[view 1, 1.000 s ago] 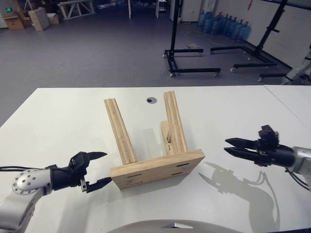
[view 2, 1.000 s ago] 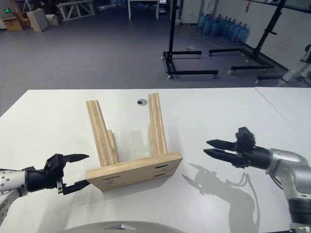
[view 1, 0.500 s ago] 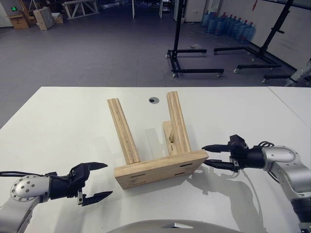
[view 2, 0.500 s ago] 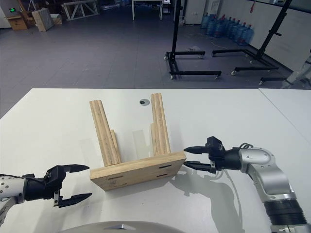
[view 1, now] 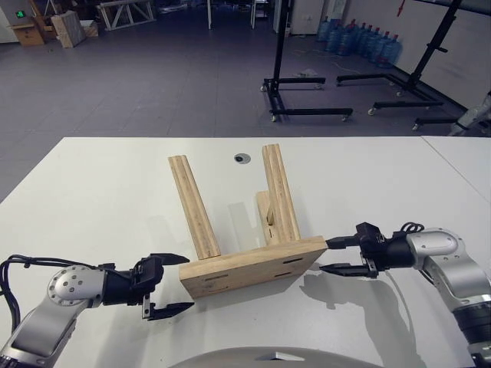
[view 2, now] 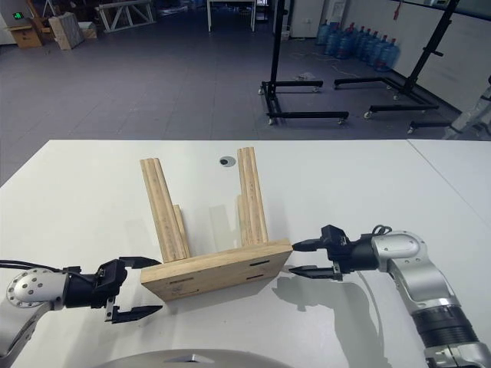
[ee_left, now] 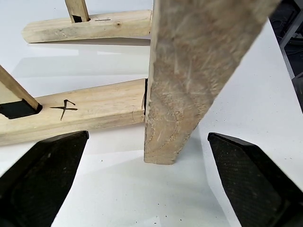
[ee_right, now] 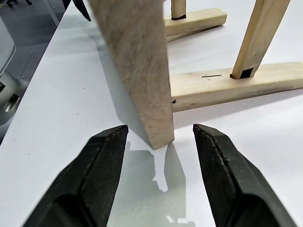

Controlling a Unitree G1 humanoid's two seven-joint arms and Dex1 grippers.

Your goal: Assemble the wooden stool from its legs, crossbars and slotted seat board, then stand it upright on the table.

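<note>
The assembled wooden stool lies on its side on the white table. Its slotted seat board stands on edge toward me, and two legs run away from it along the tabletop, with a crossbar standing up from each to the leg above it. My left gripper is open at the board's left end, fingers above and below that end. My right gripper is open at the board's right end. In the left wrist view the board end stands between the fingers; in the right wrist view the board end stands between the fingers.
A small round hole sits in the table behind the stool. A second table adjoins at the right. Black metal stands and blue water bottles are on the floor beyond.
My left gripper has moved right, up to the board's left end. The right gripper has moved left and is now at the right end. The stool has not moved.
</note>
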